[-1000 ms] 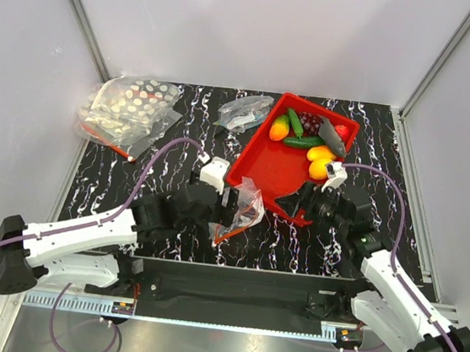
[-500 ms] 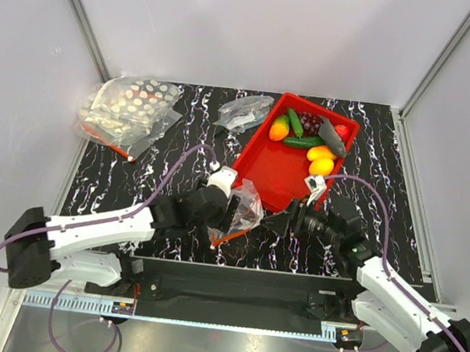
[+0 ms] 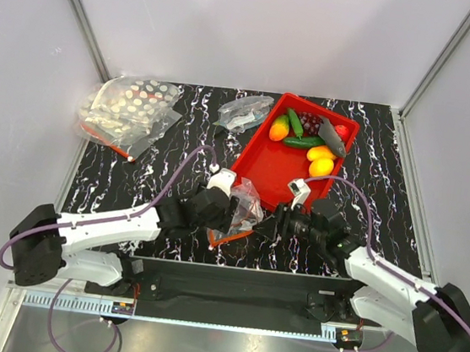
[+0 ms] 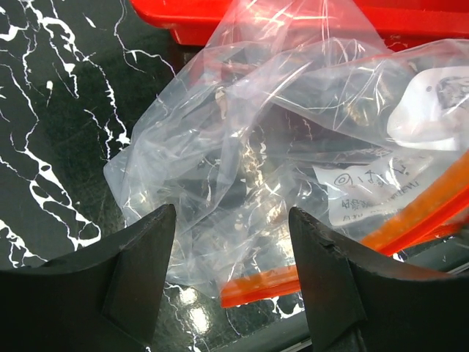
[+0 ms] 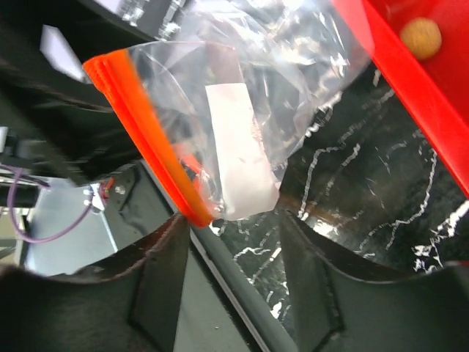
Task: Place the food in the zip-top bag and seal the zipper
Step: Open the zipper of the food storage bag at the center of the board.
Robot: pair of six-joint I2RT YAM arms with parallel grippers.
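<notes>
**Black marbled table (image 3: 133, 173): nothing bagged yet**

The bag (image 4: 242, 147) is seen just ahead of the left gripper (image 4: 231, 282), which is spread wide and empty. The orange zipper (image 5: 146, 139), unsealed, lies just before the right gripper (image 5: 231, 271) (likewise parted, holding nothing). The food (image 3: 307, 137) is seen in the tray (image 3: 261, 175) beyond.

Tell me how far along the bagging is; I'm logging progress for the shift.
Done: nothing yet. All the food sits in the red tray, and no food shows in the zip-top bag. In hand: the bag lies crumpled by the tray's near edge between the open left gripper and open right gripper, its orange zipper near the right fingertips. Remaining: open the bag, load the food, press the zipper shut.
</notes>
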